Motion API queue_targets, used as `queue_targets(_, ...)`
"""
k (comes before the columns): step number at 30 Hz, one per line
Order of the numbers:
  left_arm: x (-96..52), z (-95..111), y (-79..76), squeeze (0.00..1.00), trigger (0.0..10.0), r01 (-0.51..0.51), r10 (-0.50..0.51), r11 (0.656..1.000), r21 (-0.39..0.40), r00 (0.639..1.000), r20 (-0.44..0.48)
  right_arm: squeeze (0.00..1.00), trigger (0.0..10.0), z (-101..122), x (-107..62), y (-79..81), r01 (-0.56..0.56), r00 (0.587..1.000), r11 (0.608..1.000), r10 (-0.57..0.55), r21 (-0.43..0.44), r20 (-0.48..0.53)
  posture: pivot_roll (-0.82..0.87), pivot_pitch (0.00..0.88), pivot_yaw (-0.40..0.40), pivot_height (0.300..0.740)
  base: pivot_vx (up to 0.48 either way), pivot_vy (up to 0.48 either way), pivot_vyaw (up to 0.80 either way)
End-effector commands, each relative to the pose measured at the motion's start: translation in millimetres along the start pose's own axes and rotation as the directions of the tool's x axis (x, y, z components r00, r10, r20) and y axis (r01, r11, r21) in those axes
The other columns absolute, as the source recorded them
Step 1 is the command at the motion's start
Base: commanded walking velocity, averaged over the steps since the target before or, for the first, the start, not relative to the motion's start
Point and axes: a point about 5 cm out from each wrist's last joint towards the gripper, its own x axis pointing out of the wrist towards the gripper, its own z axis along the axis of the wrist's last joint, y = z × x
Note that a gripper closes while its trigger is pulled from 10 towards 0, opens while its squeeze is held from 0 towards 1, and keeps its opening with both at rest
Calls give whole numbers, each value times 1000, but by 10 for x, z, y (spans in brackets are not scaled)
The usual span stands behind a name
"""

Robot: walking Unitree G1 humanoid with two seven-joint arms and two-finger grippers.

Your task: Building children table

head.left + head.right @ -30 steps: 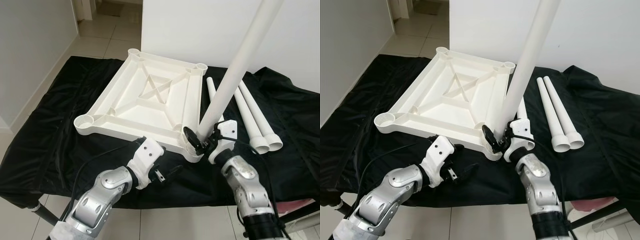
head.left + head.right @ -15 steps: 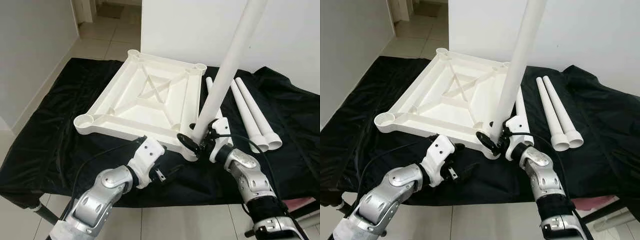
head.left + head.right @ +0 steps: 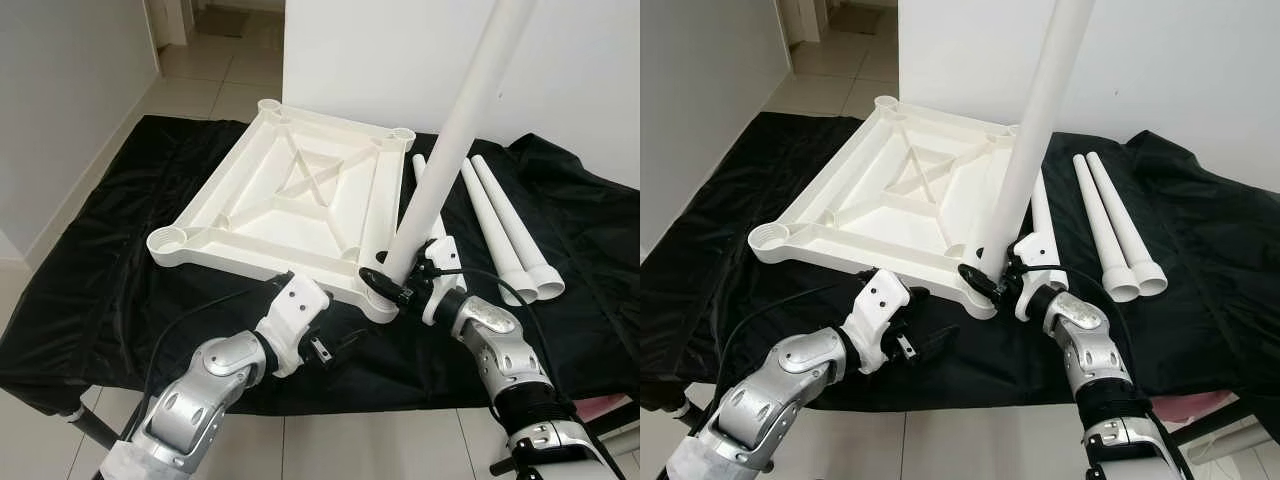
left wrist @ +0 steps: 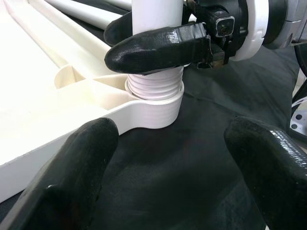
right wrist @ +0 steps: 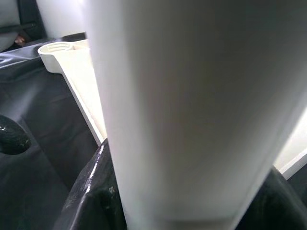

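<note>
On the black cloth [image 3: 120, 250] spread over the low stand, the white tabletop [image 3: 290, 205] lies upside down, ribs up, with a round socket at each corner. At the near right corner socket [image 4: 154, 109] the right gripper [image 3: 392, 287] has its two black fingers clamped around the foot of a long white leg [image 3: 455, 140], which rises steeply and leans a little to the right. From the left wrist view the leg's threaded end [image 4: 154, 87] sits in the mouth of the socket with several ridges still showing above the rim, so I judge it is only partly screwed in.

The left gripper [image 3: 330, 348] rests just in front of the tabletop's near edge, fingers spread apart and holding nothing.

Three more legs [image 3: 505, 235] lie side by side on the cloth to the right, one tight against the tabletop's edge.

To do this step well, the leg should stand square to the socket before any more turning; with that lean the thread could bite crooked and jam. Gripping low, as now, gives good control of the foot, but the tall free end will sway. The tabletop may spin or slide on the slippery cloth, so the idle left gripper would do well to press on the near rim while the right one twists in short turns.
</note>
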Motion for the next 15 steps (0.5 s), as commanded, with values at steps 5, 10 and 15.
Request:
queue_targets(5,19,26,-11,0,10000,14,-14,1000,5,1000,4,0,10000,-70,-27,31,83,996,994,-85,74,17,47,0,-69,740,0,0,0)
queue_targets(10,11,13,-18,0,10000,8,-8,1000,-1,1000,4,0,10000,-42,2,68,310,948,946,-315,93,36,44,0,-77,740,0,0,0)
queue_targets(15,19,6,-32,0,10000,10,-10,1000,-6,1000,4,0,10000,-68,-2,108,587,804,793,-594,164,-2,40,2,-79,740,0,0,0)
